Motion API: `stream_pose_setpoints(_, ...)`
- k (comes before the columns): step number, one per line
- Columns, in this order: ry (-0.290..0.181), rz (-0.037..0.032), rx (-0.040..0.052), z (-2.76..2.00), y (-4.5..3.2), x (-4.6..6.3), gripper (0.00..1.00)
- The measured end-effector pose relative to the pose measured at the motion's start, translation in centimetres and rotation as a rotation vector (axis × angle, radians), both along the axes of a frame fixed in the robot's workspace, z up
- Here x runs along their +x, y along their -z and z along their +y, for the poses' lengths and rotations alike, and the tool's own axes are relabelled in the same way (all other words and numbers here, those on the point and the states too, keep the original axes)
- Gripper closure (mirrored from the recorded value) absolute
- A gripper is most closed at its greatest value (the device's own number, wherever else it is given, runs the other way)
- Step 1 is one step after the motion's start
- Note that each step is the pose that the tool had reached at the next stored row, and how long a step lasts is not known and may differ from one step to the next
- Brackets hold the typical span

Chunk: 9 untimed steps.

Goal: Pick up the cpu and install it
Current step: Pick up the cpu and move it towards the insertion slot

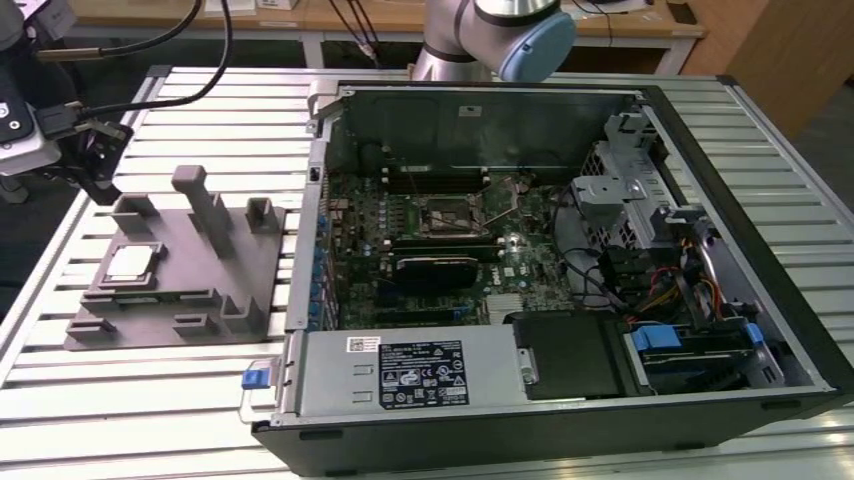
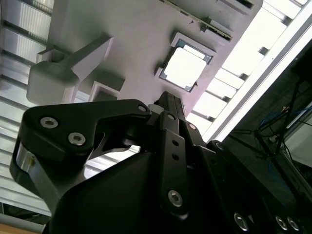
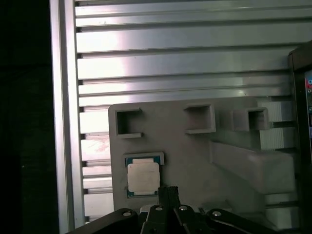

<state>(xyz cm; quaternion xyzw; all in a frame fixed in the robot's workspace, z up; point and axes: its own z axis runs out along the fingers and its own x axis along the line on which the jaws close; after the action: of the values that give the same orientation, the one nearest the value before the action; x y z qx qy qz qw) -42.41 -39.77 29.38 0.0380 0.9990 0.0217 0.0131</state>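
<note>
The cpu [image 2: 184, 68] lies flat in a shallow square recess of the grey fixture [image 2: 131, 39] (pale metal top up). The gripper [image 2: 168, 100] hangs over the fixture, its tip just beside that recess. A blocky post [image 2: 68, 68] rises from the fixture.

the cpu [image 1: 130, 263] is a small, thin square chip with a pale silver-white metal top; in the first wrist view a narrow blue-green board edge shows around that top; it lies flat, top face up, seated in a shallow square pocket with low raised walls on the grey fixture [image 1: 191, 283]; the pocket is toward the exterior view's left side of the fixture, which rests on the slatted metal tabletop [image 1: 134, 400]; the chip lies well apart from the open computer case [image 1: 561, 400] on the exterior view's right
</note>
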Motion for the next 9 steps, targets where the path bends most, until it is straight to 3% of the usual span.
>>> stream_pose_setpoints(9,0.0,0.0001,-0.0001,-0.11,0.84,-0.5,0.89)
